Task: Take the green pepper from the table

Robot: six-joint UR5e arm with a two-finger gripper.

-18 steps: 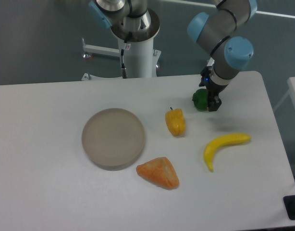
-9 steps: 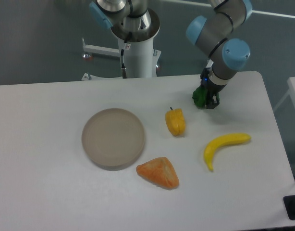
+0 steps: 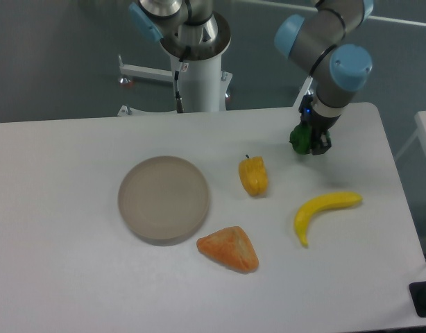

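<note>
White table (image 3: 74, 277) before a grey wall. The tool (image 3: 311, 143) is clamped on the green pepper (image 3: 300, 139); it seems gripped, and it is already off the table.

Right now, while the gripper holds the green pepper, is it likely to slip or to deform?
The green pepper looks glossy and rounded, so it may slip or turn between the fingers of the gripper. It shows no denting, so it is probably stiff. Being small, it is probably light.
</note>
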